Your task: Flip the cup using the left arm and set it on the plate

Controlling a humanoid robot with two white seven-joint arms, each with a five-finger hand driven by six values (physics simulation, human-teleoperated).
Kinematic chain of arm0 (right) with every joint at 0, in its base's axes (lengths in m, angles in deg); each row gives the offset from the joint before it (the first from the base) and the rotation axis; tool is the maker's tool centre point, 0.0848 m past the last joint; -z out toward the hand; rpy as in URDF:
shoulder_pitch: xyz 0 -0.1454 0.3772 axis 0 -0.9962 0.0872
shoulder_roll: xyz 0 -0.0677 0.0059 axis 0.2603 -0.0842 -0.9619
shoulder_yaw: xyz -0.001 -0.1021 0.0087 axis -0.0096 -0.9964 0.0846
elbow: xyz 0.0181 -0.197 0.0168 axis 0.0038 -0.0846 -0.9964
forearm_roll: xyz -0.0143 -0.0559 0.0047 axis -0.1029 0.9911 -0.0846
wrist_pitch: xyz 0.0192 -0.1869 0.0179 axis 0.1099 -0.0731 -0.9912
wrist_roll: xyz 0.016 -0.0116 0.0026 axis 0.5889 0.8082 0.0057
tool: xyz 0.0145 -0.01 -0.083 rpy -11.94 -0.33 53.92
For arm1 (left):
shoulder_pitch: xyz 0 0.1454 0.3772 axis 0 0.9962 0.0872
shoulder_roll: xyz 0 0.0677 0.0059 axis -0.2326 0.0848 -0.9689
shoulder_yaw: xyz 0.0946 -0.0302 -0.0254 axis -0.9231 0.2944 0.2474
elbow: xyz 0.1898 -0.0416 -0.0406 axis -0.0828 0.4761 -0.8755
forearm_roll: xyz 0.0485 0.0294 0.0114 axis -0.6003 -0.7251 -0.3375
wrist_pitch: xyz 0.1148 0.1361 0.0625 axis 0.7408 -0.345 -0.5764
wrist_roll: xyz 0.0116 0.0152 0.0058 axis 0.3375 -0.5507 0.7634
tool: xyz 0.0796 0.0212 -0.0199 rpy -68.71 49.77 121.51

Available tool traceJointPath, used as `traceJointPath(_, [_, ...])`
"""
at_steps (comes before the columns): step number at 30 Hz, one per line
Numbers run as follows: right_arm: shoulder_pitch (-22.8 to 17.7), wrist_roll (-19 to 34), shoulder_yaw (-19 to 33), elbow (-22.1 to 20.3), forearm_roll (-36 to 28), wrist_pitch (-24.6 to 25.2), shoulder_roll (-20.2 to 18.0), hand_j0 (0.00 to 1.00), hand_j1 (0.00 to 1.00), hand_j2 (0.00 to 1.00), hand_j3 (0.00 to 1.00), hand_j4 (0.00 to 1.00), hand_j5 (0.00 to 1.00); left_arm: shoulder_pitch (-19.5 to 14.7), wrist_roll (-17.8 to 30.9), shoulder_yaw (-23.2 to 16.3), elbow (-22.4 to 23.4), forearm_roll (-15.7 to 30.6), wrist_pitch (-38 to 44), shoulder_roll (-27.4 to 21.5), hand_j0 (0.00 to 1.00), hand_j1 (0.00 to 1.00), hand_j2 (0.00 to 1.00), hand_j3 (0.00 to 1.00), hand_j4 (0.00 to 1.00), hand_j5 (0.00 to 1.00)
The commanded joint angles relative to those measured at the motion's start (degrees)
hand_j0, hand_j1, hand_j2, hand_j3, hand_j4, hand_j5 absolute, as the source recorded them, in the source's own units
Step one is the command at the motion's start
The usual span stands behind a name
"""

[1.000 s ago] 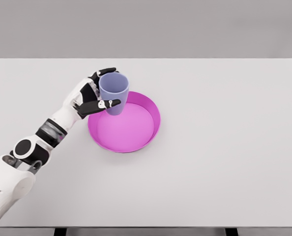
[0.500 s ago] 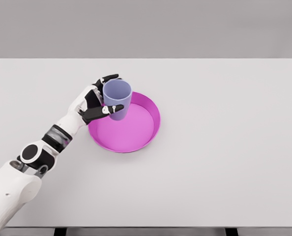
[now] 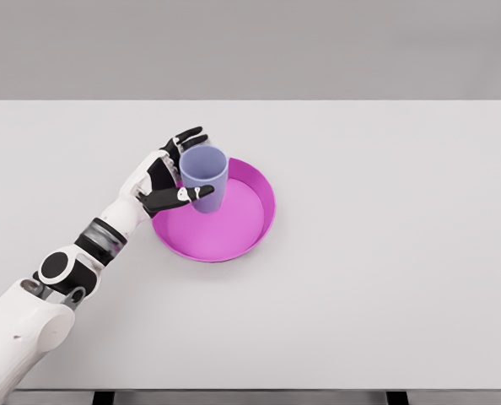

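A lavender cup (image 3: 204, 178) stands upright, mouth up, inside the back left part of the magenta plate (image 3: 242, 232). My left hand (image 3: 176, 170) comes in from the lower left and wraps the cup's left side. The thumb (image 3: 191, 194) crosses the cup's front, and the fingertips (image 3: 191, 133) spread out behind the rim. The grip looks loose, with the fingers starting to splay. Whether the cup's base touches the plate floor I cannot tell. The right arm is out of view.
The white table (image 3: 385, 253) stretches wide to the right and front of the plate. Nothing else lies on it. The table's front edge runs along the bottom of the view.
The left hand has lowered the cup and carried it slightly right, deeper into the plate. The fingers have spread a little from the cup's rim.
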Motion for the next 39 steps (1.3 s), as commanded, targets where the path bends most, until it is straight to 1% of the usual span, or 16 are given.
traceJointPath(1, [0.0,0.0,0.0,0.0,0.0,0.0,0.0,1.00,1.00,1.00,1.00,1.00,1.00,0.1,0.0,0.0,-0.1,0.0,-0.5,-0.1,1.00,1.00,1.00,1.00,1.00,1.00])
traceJointPath(6, [0.0,0.0,0.0,0.1,0.0,0.0,0.0,1.00,1.00,1.00,1.00,1.00,1.00,0.1,0.0,0.1,-0.2,0.0,-1.5,-0.6,1.00,1.00,1.00,1.00,1.00,1.00])
traceJointPath(9, [0.0,0.0,0.0,0.0,0.0,0.0,0.0,1.00,1.00,1.00,1.00,1.00,1.00,0.1,0.1,0.2,-0.3,-1.4,-1.6,-0.8,1.00,1.00,1.00,1.00,1.00,1.00])
traceJointPath(12, [0.0,0.0,0.0,0.0,0.0,0.0,0.0,1.00,1.00,1.00,1.00,1.00,1.00,0.1,0.1,0.3,-0.5,-1.7,-1.6,-0.9,1.00,1.00,1.00,1.00,1.00,1.00])
traceJointPath(20, [0.0,0.0,0.0,0.0,0.0,-0.1,0.0,1.00,1.00,1.00,1.00,1.00,1.00,0.1,0.1,0.4,-0.8,-1.8,-1.6,-1.0,1.00,1.00,1.00,1.00,1.00,1.00])
traceJointPath(23, [0.0,0.0,0.0,0.0,0.0,0.0,0.0,1.00,1.00,1.00,1.00,1.00,1.00,0.1,0.1,0.4,-0.9,-3.4,-1.6,-1.4,1.00,1.00,1.00,1.00,1.00,1.00])
traceJointPath(32, [0.0,0.0,0.0,0.1,0.0,-0.1,0.0,1.00,1.00,1.00,1.00,1.00,1.00,-0.3,0.1,0.4,-1.0,-3.7,-2.6,-1.6,1.00,1.00,1.00,1.00,1.00,1.00])
traceJointPath(37, [0.0,0.0,0.0,0.1,0.0,0.0,0.0,1.00,1.00,1.00,1.00,1.00,1.00,-0.3,0.1,0.4,-1.8,-3.7,-2.7,-2.7,1.00,1.00,1.00,1.00,1.00,1.00])
traceJointPath(39, [0.0,0.0,0.0,0.0,0.0,0.0,0.0,1.00,1.00,1.00,1.00,1.00,1.00,-0.2,0.1,0.4,-2.3,-3.7,-2.7,-4.2,1.00,1.00,1.00,1.00,1.00,1.00])
